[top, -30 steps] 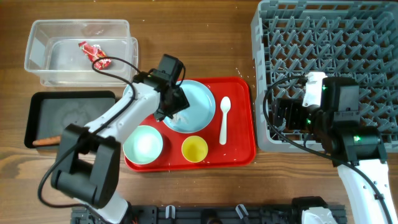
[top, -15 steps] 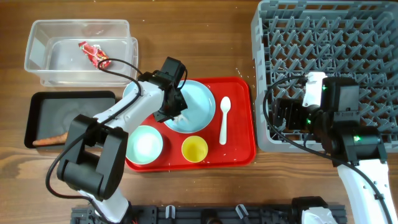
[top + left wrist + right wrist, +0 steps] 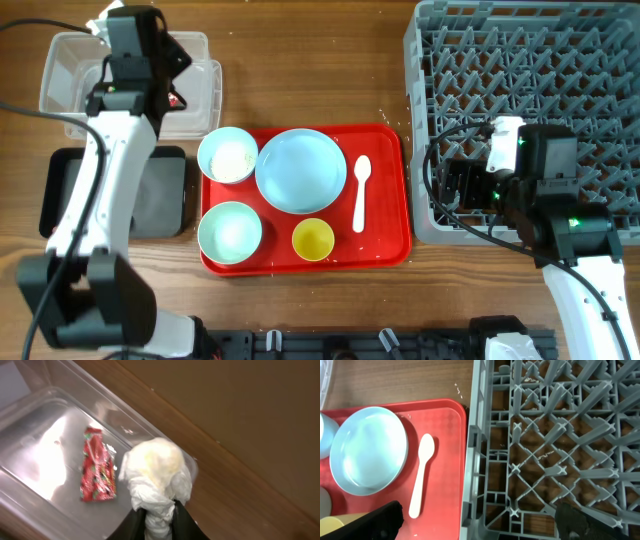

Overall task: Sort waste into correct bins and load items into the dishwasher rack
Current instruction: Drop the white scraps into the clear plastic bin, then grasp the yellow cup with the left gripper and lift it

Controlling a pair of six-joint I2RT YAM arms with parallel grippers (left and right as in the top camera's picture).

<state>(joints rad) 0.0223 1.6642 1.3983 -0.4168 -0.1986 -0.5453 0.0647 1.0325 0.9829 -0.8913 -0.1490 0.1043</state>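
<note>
Two arms show in our views. The left gripper (image 3: 159, 521) sits upper left of the overhead frame, above the tub (image 3: 60, 75), clamped on a white wad (image 3: 157, 472). The wrapper (image 3: 97, 472) lies inside the tub. The right gripper (image 3: 480, 519) hangs wide open at the right, over the rack (image 3: 545, 435) edge. The plate (image 3: 300, 170), spoon (image 3: 361, 192) and cup (image 3: 313, 239) sit on the red tray (image 3: 385, 245) at centre.
</note>
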